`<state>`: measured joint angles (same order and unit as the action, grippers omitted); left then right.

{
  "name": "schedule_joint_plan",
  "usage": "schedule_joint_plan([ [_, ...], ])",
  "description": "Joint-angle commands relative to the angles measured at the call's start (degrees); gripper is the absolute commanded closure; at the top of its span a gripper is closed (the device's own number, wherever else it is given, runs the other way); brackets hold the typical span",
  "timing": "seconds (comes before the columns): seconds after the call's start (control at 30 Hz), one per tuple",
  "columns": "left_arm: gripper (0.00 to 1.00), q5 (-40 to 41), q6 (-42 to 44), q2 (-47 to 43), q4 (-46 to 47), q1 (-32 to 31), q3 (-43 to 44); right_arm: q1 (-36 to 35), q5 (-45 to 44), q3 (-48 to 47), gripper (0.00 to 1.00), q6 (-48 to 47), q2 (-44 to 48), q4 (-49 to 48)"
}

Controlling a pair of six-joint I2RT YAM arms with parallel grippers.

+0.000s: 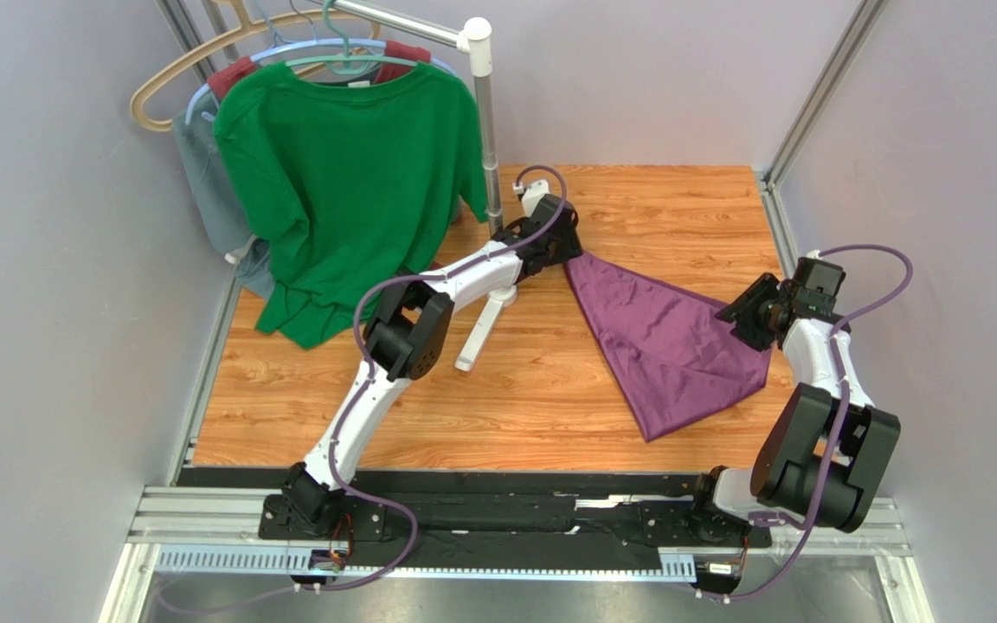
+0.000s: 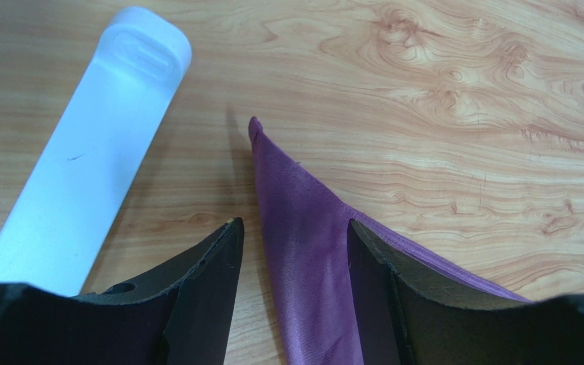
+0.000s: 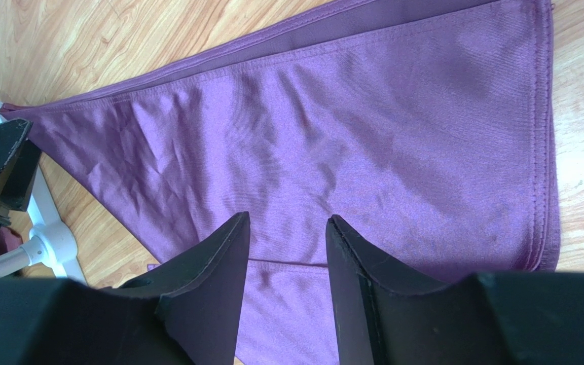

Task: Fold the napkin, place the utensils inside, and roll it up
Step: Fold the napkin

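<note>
Top view: the napkin (image 1: pixel 666 344) lies flat on the wooden table (image 1: pixel 517 403) as a purple triangle, right of centre. One tip points far-left toward the white rack foot (image 1: pixel 480 340), one points right, and one points toward the arm bases. My left gripper (image 1: pixel 556 244) sits at the far-left tip. Left wrist view: its two dark fingers stand parted, and the narrow tip of the cloth runs up between them. The cloth lies close along the right-hand finger, with bare wood showing beside the other. I read this claw as open, and I see it pinching nothing. My right gripper (image 1: pixel 740 316) hangs over the right-hand tip. Right wrist view: its fingers are likewise apart, moderately rather than wide. The cloth's surface and a hem line show through the gap, and nothing is clamped. Two layers show along the cloth's long edge in that view. A green T-shirt (image 1: pixel 348 182) hangs from the rack at far left, apart from the napkin.
</note>
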<state>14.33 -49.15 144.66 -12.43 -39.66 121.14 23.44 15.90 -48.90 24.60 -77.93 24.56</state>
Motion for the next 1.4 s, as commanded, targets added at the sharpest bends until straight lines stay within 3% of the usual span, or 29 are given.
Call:
schedule_joint_plan([
  [0.0, 0.40, 1.40, -6.13, -1.22, 0.20, 1.16, -1.68, 0.03, 1.59, -1.81, 0.55, -0.25, -0.91, -1.53],
  [0.3, 0.41, 3.51, -12.38, -5.97, 14.00, 1.25, -15.23, 0.03, 3.52, -1.46, 0.56, -0.25, -2.66, -2.32],
  [0.47, 0.42, 3.60, -12.47, -5.53, 14.98, 1.34, -14.36, -0.15, 4.05, -1.46, 0.57, -0.25, -3.45, -2.50],
  [0.6, 0.54, 3.69, -12.82, -5.00, 14.80, 1.34, -13.39, -0.24, 4.31, -1.63, 0.57, -0.34, -3.72, -2.32],
  [0.8, 0.61, 3.17, -14.05, -3.86, 14.62, 1.95, -12.25, -0.50, 4.67, -1.72, 0.57, -0.60, -3.54, -2.14],
  [1.23, 0.65, -1.14, -12.47, -1.93, 18.58, 3.18, -10.75, -1.56, 5.63, -1.90, 0.58, -0.87, -3.90, -2.14],
  [1.37, 0.76, -2.02, -12.03, -1.49, 19.02, 3.80, -10.23, -1.99, 5.81, -1.90, 0.58, -0.96, -4.25, -2.14],
])
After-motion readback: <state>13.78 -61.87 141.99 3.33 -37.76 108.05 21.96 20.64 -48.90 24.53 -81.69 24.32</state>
